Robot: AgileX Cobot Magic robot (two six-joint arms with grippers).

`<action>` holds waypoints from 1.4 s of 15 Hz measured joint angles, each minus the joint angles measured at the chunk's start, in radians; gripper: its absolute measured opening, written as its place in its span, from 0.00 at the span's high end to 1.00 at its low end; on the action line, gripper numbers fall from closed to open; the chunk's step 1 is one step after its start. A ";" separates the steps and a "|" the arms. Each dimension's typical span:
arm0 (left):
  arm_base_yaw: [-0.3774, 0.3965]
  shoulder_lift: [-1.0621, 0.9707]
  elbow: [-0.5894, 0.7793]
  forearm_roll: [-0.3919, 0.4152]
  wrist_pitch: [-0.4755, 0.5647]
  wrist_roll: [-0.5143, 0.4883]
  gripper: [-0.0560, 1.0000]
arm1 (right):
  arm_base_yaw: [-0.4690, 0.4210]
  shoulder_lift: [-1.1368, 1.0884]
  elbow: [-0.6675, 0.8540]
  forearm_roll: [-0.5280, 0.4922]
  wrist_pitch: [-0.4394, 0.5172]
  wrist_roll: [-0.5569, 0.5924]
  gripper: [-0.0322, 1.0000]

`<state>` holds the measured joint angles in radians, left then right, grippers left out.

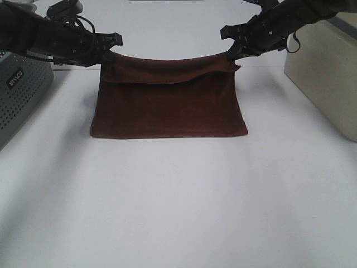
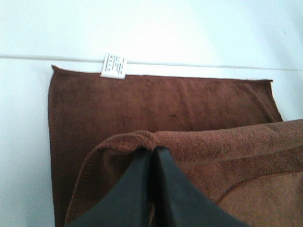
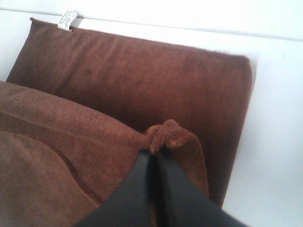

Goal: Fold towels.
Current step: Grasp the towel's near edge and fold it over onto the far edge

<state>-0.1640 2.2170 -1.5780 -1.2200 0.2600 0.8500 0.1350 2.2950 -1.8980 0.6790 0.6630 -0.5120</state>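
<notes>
Seen from my remote desk, left to right: a grey perforated box (image 1: 19,95) sits at nine o'clock of the towel (image 1: 167,111); my left gripper (image 1: 110,56) is clamped on the towel's ten o'clock corner, held above the white table (image 1: 178,212). The dark reddish-brown towel lies just toward twelve o'clock of the table's middle — lifted edge sagging between both arms, near edge flat. My right gripper (image 1: 231,53) pinches the two o'clock corner. A beige box (image 1: 326,72) stands at three o'clock.
</notes>
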 joint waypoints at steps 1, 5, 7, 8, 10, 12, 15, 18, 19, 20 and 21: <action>0.000 0.039 -0.046 0.000 -0.016 0.000 0.94 | 0.000 0.049 -0.061 0.000 0.000 0.000 0.97; 0.000 0.206 -0.267 0.000 -0.069 0.000 0.94 | 0.000 0.203 -0.231 0.000 -0.040 0.000 0.97; 0.000 0.320 -0.416 0.000 -0.014 0.000 0.94 | 0.000 0.252 -0.252 -0.003 -0.084 0.000 0.97; -0.001 0.338 -0.429 0.000 -0.014 0.000 0.94 | 0.000 0.259 -0.252 -0.006 -0.097 0.000 0.97; -0.002 0.350 -0.434 0.002 -0.039 0.000 0.94 | 0.000 0.263 -0.252 -0.031 -0.129 0.000 0.97; -0.002 0.351 -0.434 0.002 -0.057 0.000 0.92 | 0.000 0.263 -0.252 -0.068 -0.156 0.002 0.96; -0.002 0.351 -0.434 0.002 -0.057 0.000 0.90 | 0.000 0.263 -0.252 -0.094 -0.166 0.019 0.95; -0.002 0.351 -0.434 0.002 -0.045 0.000 0.82 | 0.000 0.263 -0.252 -0.098 -0.188 0.024 0.87; -0.002 0.351 -0.434 0.002 -0.033 0.000 0.75 | 0.000 0.263 -0.252 -0.099 -0.194 0.025 0.79; -0.002 0.351 -0.434 0.002 -0.023 0.000 0.65 | 0.000 0.263 -0.252 -0.099 -0.195 0.025 0.66; -0.002 0.351 -0.434 0.003 -0.013 0.000 0.51 | 0.000 0.263 -0.252 -0.100 -0.186 0.025 0.48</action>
<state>-0.1660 2.5680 -2.0120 -1.2170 0.2470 0.8500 0.1350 2.5580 -2.1500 0.5790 0.4770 -0.4870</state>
